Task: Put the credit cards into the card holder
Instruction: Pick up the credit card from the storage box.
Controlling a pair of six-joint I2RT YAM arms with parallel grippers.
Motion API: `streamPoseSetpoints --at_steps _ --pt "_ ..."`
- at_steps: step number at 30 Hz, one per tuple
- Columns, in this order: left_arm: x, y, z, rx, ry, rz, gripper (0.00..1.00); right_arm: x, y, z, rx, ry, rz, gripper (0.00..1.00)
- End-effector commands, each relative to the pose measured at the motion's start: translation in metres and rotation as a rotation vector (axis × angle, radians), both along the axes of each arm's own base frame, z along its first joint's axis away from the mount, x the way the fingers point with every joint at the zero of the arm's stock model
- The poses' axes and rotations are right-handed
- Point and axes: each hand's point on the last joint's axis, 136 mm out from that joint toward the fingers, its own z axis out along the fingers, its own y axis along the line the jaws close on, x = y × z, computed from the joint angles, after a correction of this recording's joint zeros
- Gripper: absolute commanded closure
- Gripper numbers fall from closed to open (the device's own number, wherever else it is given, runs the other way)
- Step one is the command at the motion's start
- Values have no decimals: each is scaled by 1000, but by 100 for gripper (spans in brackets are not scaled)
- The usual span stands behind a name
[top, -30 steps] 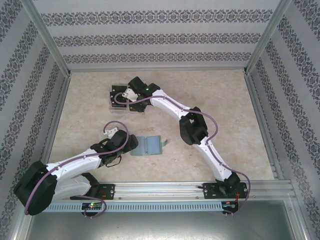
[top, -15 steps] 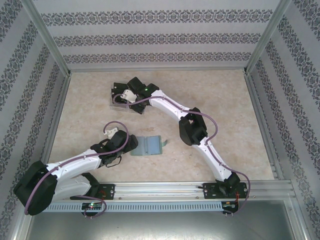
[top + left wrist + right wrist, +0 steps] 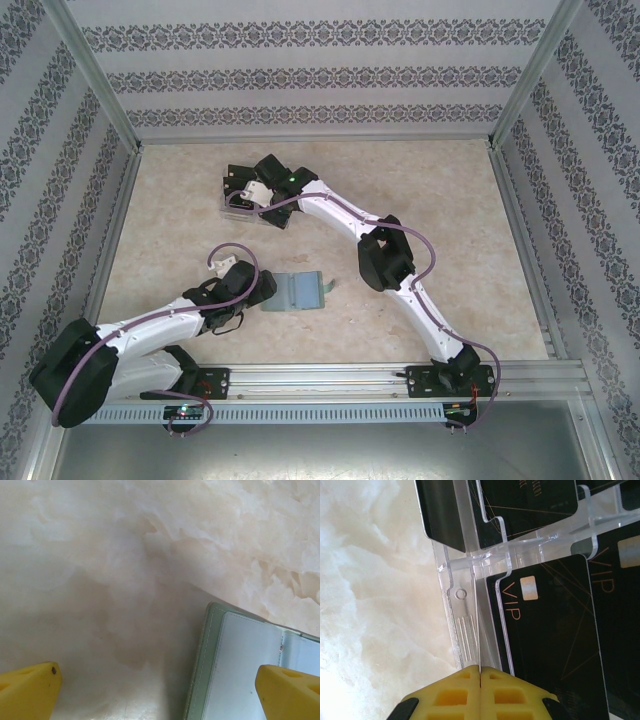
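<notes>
Left tool [image 3: 157,682]: It is wide open. My two yellow fingers [image 3: 27,690] stand far apart and hold nothing.
Left tool, place: It hangs low over the tabletop [image 3: 100,555], at the left edge of the card holder [image 3: 240,660]. One finger is over bare tabletop and the other is over the inner side of the holder.
Right tool [image 3: 480,672]: It is closed, and the two yellow tips are pressed together. They meet just at a clear wall of the tray [image 3: 460,625]. I cannot tell if something thin is pinched between them.
Right tool, place: It is at the far left part of the tabletop, over the tray [image 3: 232,208].
Card holder [image 3: 297,291]: It is grey-green and lies unfolded and flat, with the pale inner panels up. It is in the near middle of the tabletop, just right of my left tool [image 3: 262,290].
Credit cards [image 3: 550,630]: They are black, with gold "VIP" letters and a small pale chip mark. Several sit in the slots of the clear tray, behind its dividers. They are well apart from the card holder.
</notes>
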Motion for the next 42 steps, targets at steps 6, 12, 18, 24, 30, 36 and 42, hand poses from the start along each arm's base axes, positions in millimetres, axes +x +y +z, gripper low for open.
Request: streamPoseSetpoints --at_steps 6,12,18,24,30,36,42 --pt "3 0 1 -7 -14 6 0 -8 6 40 41 -42 67 100" --pt "3 0 0 -6 -13 6 0 -8 5 45 39 -51 69 100" --pt "4 0 1 -9 -17 6 0 -12 6 65 62 -67 76 100" --pt "3 1 4 -11 -25 9 0 -19 6 95 102 -81 65 100" --pt "2 6 14 4 -49 4 0 -27 -2 127 133 -106 9 100" --pt "1 11 29 50 -74 -40 0 -39 -27 158 166 -108 -134 100" --pt "-3 20 40 123 -72 -89 0 -73 -66 171 262 -20 -320 100"
